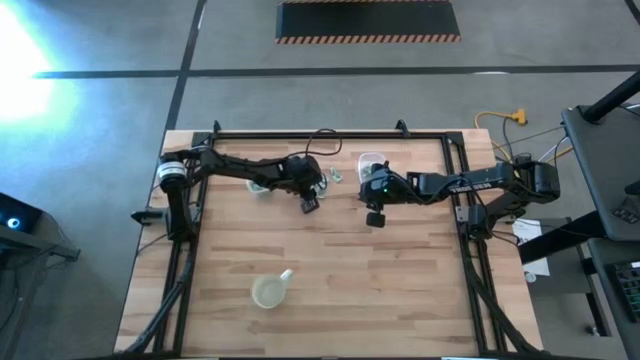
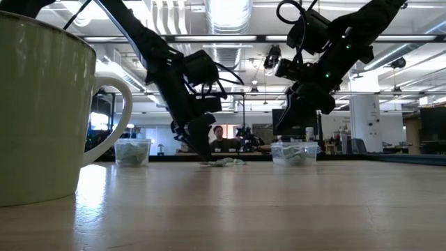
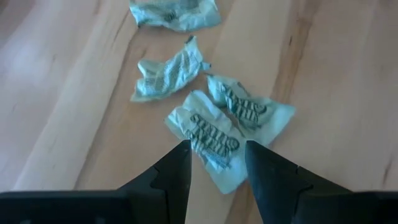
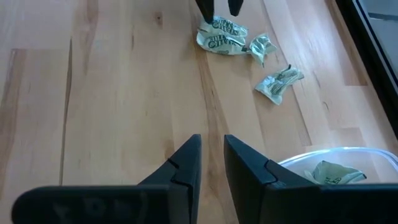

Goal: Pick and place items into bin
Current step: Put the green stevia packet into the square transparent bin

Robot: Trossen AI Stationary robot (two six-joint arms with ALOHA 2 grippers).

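Two bins (image 2: 132, 152) flank wrappers (image 3: 214, 127) — mug (image 2: 42, 104) nearby

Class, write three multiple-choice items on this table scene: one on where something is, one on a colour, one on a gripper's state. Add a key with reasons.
1. Where is the left gripper?
A. Down over the wrappers
B. Beside the mug
C. Off the table

2. What colour are the loose wrappers?
A. Red
B. Pale green
C. Black

3. How do the left gripper's jaws stand?
A. Shut on a wrapper
B. Open, straddling one
C. Shut, empty

Key: 1 A, its fingers frame the wrappers in the left wrist view; 2 B, seen in both wrist views; 3 B, a gap shows between the fingers with a wrapper under it.
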